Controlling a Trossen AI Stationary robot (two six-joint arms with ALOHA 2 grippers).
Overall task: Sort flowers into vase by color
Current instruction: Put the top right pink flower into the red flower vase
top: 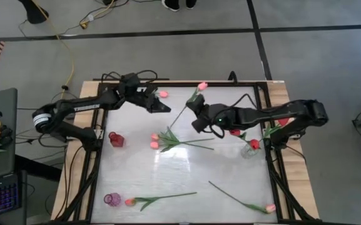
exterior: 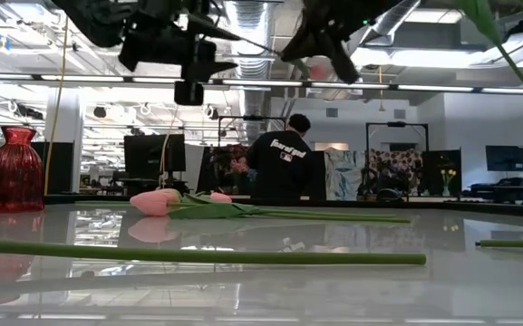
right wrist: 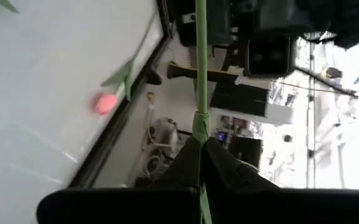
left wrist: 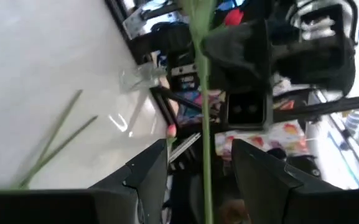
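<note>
Since the right hand (right wrist: 201,152) has its fingers pinched tight on the green stem of a tulip (top: 185,111), that flower is off the worktop (top: 230,175), held above its far middle. In the high view the tulip's long axis runs on a slant: pink bud towards the far edge, cut end pointing in towards the worktop's centre, with the right hand gripping about midway along.

The left hand (left wrist: 198,155) faces it from just beside, fingers parted, empty. Its wrist view shows the stem lined up in the gap between them, but I cannot tell whether the stem is already inside the fingers or just past them.

This looks like a hand-over. The pink vase (top: 112,199) stands at the near left corner and the red vase (top: 116,139) at the left side, both nearer the left arm; the clear vase (top: 250,150), with red buds in it, is by the right arm. Other flowers (top: 167,140) lie flat on the worktop.
</note>
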